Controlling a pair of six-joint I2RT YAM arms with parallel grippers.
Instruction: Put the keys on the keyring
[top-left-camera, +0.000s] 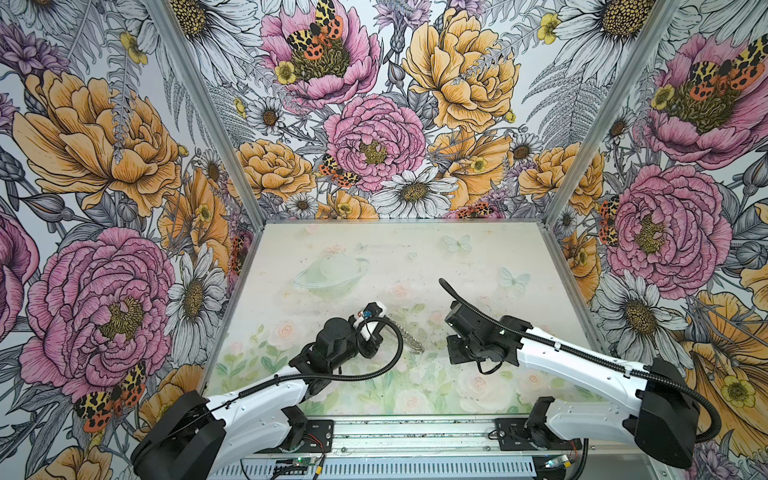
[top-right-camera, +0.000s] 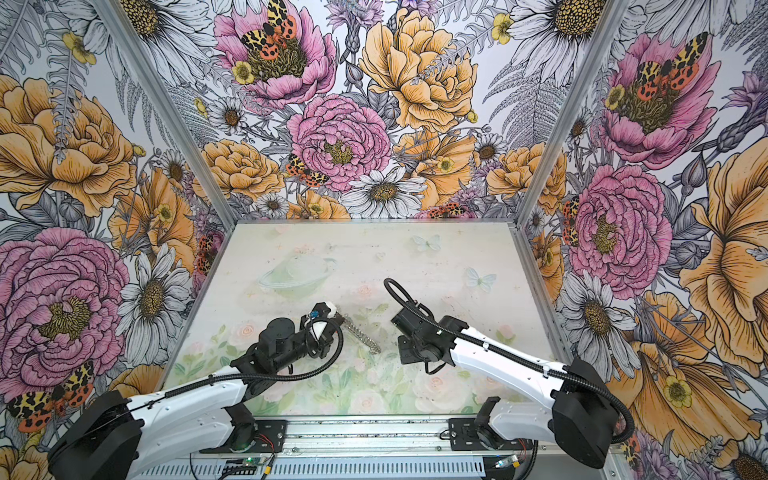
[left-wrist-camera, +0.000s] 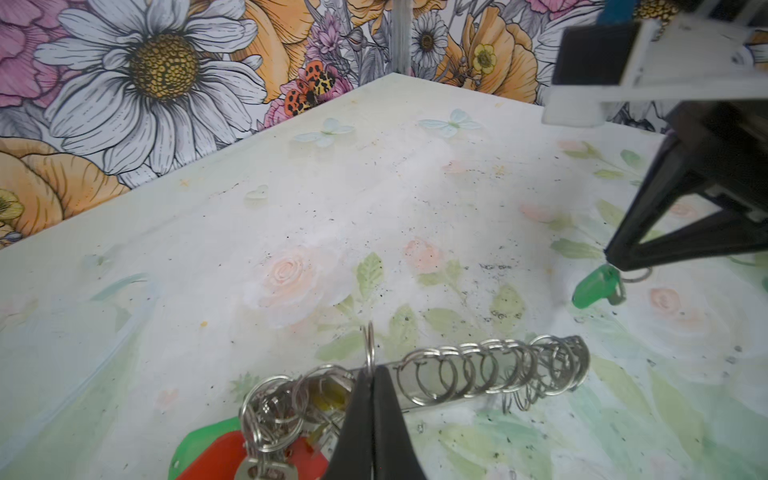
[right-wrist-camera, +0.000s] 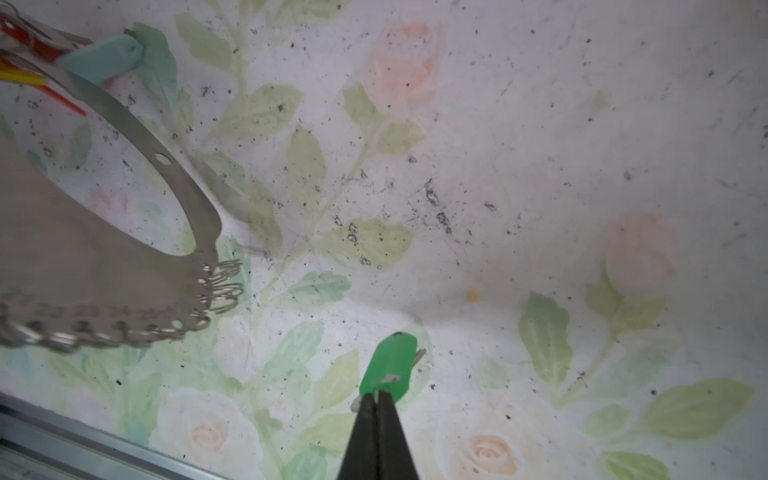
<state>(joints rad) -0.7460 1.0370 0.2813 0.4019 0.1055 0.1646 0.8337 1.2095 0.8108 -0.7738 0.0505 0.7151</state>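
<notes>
Your tabletop (top-left-camera: 374, 257) carries very little. The keyring (right-wrist-camera: 137, 129) is held up at a tilt by the left pincer (left-wrist-camera: 372, 372), whose jaws are fully closed on its flat band. Whether the keyring's low end touches the tabletop, you cannot tell. Beside that grip a bunch of keys (left-wrist-camera: 232, 453) with red, green and yellow tags hangs from the keyring. Along the keyring's other stretch runs a row of small rings (left-wrist-camera: 490, 374), which look empty. Apart from the keyring, beyond the end of that row, the right pincer (right-wrist-camera: 378, 395) is closed tight on 1 loose key, the green-tagged key (right-wrist-camera: 392, 361), pinching only the tag's near end. The step in hand looks like carrying this key to the keyring. Lift it gently, because a grip that far out lets the tag swing. Keep the left pincer steady so the row does not sway. Bring the key toward the end ring of the row, and go slowly enough to line its eye up with that ring.
</notes>
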